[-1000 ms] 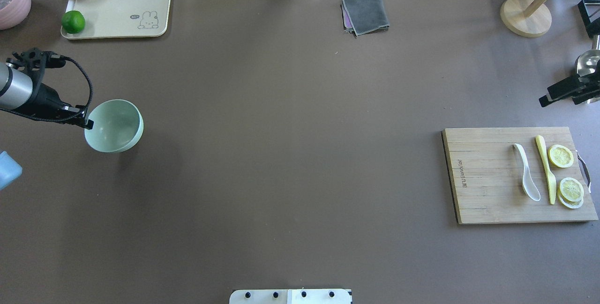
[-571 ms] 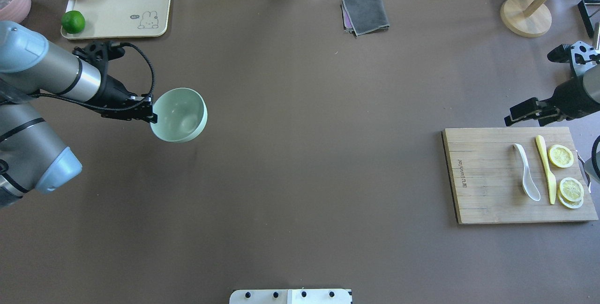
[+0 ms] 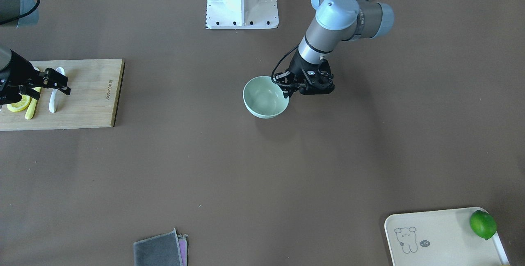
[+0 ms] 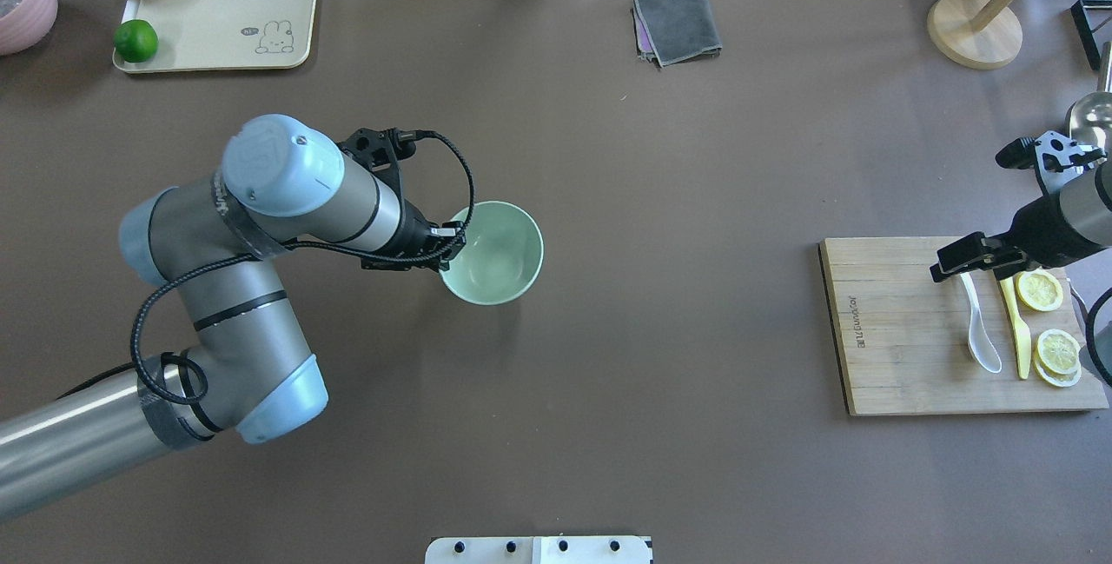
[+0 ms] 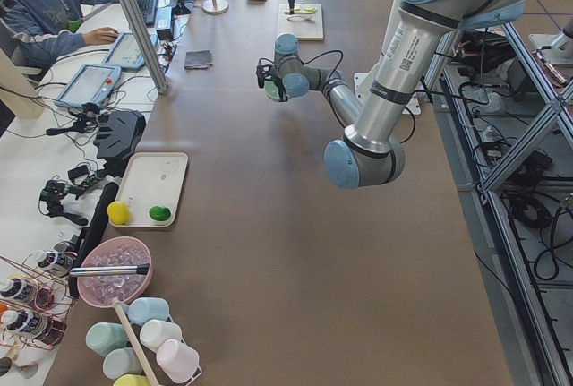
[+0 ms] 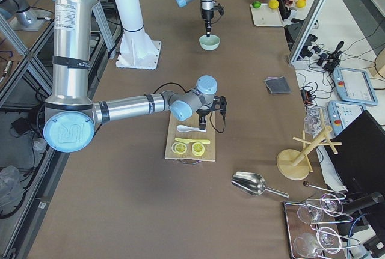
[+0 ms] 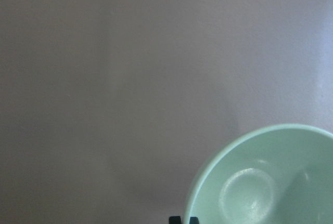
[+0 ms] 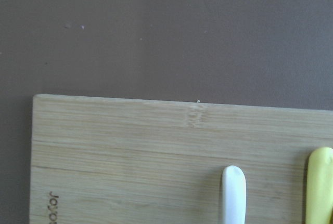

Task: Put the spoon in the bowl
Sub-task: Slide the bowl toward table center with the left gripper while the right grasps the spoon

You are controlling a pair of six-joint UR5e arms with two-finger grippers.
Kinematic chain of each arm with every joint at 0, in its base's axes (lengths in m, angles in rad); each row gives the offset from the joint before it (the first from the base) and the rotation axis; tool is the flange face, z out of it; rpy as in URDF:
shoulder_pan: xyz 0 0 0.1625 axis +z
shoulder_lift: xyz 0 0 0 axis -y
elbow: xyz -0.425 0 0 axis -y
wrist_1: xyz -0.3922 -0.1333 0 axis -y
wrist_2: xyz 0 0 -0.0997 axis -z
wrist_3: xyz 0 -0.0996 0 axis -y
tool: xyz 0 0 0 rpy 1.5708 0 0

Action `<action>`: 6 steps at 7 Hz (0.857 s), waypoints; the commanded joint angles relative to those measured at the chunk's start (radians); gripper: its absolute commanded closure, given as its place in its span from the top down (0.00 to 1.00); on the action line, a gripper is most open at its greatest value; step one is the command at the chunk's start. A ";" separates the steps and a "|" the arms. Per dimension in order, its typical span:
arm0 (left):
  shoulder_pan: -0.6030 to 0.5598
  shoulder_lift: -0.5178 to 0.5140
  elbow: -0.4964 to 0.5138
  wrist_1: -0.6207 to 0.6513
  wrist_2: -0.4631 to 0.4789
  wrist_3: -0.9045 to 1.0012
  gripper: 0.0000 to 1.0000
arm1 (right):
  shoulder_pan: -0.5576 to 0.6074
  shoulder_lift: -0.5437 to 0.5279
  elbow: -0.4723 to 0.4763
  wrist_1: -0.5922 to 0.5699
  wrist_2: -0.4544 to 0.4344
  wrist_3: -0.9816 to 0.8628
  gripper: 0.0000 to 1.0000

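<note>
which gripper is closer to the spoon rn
Right. The right gripper hangs by the handle end of the spoon; the left gripper holds the bowl at mid-table, far off.

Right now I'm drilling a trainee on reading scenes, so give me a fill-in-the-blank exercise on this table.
1. The left end effector holds the bowl by its ___.
2. The spoon lies on the cutting board beside a slim yellow ___.
3. Inside, the bowl is ___.
Missing words: rim; knife; empty.
</note>
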 commanded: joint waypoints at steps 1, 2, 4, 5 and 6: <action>0.086 -0.050 0.006 0.013 0.090 -0.015 0.00 | -0.014 -0.026 -0.001 0.000 -0.011 -0.002 0.99; 0.108 -0.058 0.009 0.015 0.107 -0.015 0.00 | -0.016 -0.028 -0.004 0.000 -0.011 -0.002 0.98; 0.108 -0.061 0.006 0.013 0.109 -0.015 0.00 | -0.020 -0.029 -0.013 -0.005 -0.028 -0.001 0.93; 0.108 -0.061 0.006 0.013 0.109 -0.013 0.00 | -0.025 -0.025 -0.030 -0.003 -0.036 -0.001 0.90; 0.108 -0.061 -0.001 0.013 0.109 -0.015 0.27 | -0.025 -0.025 -0.033 -0.003 -0.036 -0.001 0.88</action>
